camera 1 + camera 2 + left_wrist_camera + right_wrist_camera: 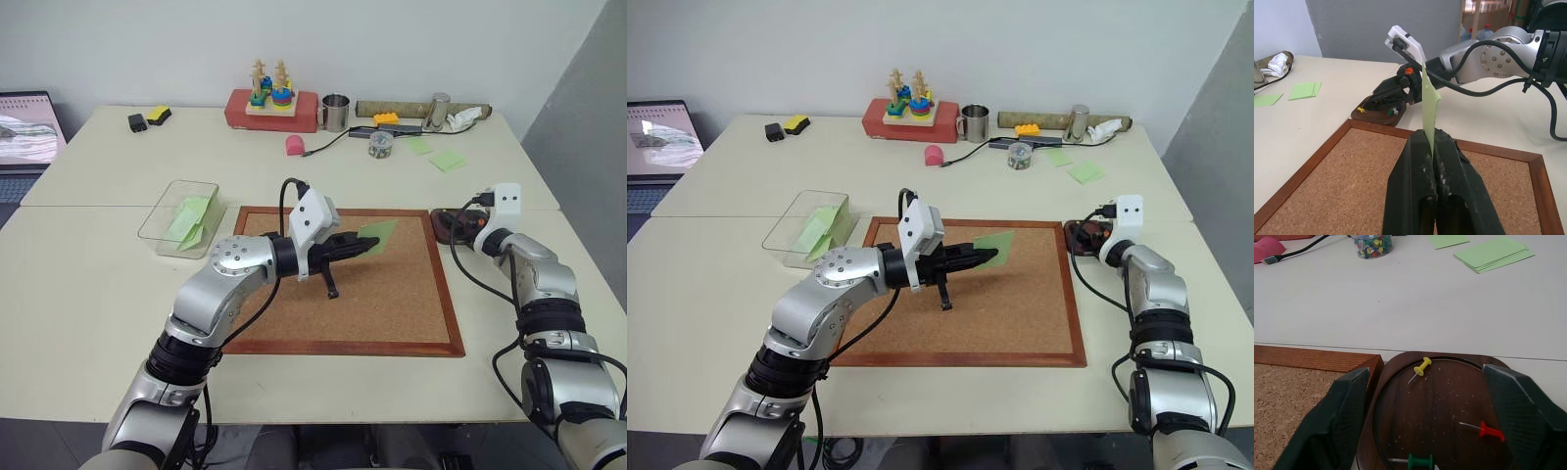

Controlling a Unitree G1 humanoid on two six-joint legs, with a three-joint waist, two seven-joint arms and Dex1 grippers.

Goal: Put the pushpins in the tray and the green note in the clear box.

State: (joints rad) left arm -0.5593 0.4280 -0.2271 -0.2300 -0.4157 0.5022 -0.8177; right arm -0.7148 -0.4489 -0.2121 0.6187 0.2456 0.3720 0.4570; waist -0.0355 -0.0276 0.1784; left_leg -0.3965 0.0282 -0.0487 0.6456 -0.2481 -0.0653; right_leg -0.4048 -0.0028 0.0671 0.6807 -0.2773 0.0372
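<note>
Left gripper (364,245): over cork board (392,304), pointing toward robot's right; jaws shut on green note (378,233), pinched at one edge, sheet standing clear of the board.

Right gripper (1425,431): at tray (1449,364), jaws spread wide, one finger at each side of the dish, nothing held.

Tray: dark brown, on bench (98,284) just beside the board's right edge, touching or nearly touching the frame.

Pushpins, lying loose inside tray: yellow pin (1421,367) near far rim; red pin (1490,431) toward one side; green pin (1419,461) at near rim.

Clear box (157,223): on bench left of board, near its far-left corner; green notes (191,217) already inside.

Jar of pins (380,144): far side of bench, upright.

Loose green notes (448,160): small stack near jar, a single sheet beside it.

Far edge of bench: red block with stacking toy (271,108), metal mug (336,112), pink object (294,145) with cable.

Laptop (24,127): at far left.
</note>
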